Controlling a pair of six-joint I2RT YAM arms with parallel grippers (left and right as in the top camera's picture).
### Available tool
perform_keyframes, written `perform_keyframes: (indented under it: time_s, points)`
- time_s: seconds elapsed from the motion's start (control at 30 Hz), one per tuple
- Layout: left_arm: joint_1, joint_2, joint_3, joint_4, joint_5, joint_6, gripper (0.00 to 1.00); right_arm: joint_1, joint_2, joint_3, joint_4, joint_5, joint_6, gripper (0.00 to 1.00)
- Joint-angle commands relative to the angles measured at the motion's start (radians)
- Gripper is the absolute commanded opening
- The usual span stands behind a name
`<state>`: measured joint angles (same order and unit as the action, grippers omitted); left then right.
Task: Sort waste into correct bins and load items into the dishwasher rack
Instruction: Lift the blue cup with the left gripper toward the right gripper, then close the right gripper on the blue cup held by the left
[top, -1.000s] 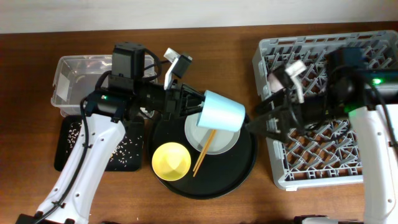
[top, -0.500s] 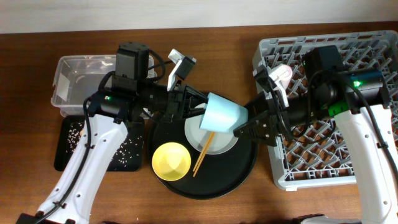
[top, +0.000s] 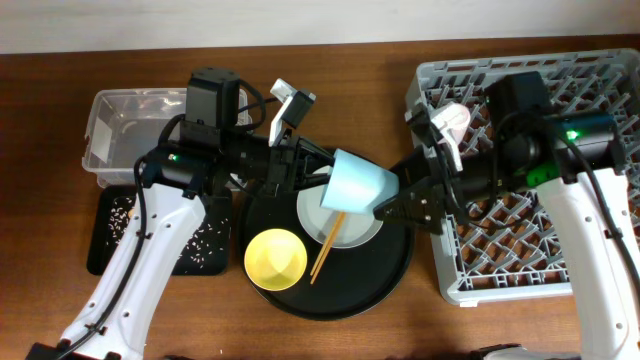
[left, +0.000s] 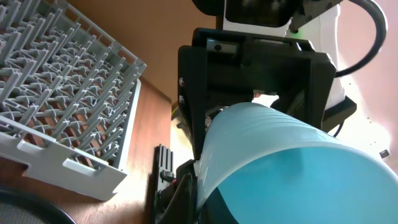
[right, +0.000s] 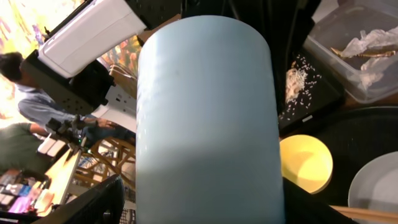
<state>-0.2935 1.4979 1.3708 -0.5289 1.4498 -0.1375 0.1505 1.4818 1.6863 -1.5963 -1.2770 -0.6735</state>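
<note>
Brown wooden tabletop (top: 380, 55) carries the grey dishwasher rack (top: 530, 262) on the right, a round black tray (top: 385, 280) in the middle, and two bins on the left: a clear plastic box (top: 100, 110) and, just in front of it, a shallow black tray (top: 115, 250) strewn with pale crumbs (top: 200, 240). Above the round tray the light blue cup (top: 362, 185) hangs tilted in the air between the two arms, over the pale round plate (top: 360, 232). The left hand (top: 322, 176) is pinched tight on the cup's wall at the rim, with the mouth turned toward it. The right hand (top: 412, 203) reaches in from the rack side with its fingers spread wide around the cup's closed end. The cup fills the gap between them in the right wrist view, but whether they press on it cannot be told. Thin wooden chopsticks (top: 328, 248) lie slanted from the plate onto the round tray, and the yellow bowl (top: 275, 258) sits upright at that tray's front left. A crumpled white paper napkin (right: 373, 42) lies inside the clear box.
</note>
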Motion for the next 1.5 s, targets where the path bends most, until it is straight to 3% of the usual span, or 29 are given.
perform_keyframes:
  time_s: [0.0, 0.1, 0.27, 0.6, 0.9, 1.47]
  points:
    - [-0.001, -0.004, 0.013, 0.006, 0.021, 0.021, 0.00, 0.050, -0.016, -0.005, 0.026, -0.013, -0.007, 0.77]
    - [-0.001, -0.004, 0.013, 0.006, 0.021, 0.021, 0.00, 0.060, -0.016, -0.005, 0.043, -0.010, -0.007, 0.74]
    - [-0.001, -0.004, 0.013, 0.006, 0.021, 0.021, 0.00, 0.060, -0.016, -0.005, 0.075, -0.010, -0.007, 0.55]
    - [-0.001, -0.004, 0.013, -0.027, 0.021, 0.025, 0.00, 0.059, -0.016, -0.005, 0.158, -0.008, -0.007, 0.54]
    - [-0.001, -0.004, 0.013, -0.269, 0.002, 0.245, 0.00, 0.058, -0.016, -0.005, 0.289, 0.048, 0.113, 0.55]
    - [-0.039, -0.004, 0.012, -0.302, -0.142, 0.245, 0.01, 0.058, -0.016, -0.004, 0.362, 0.052, 0.163, 0.55]
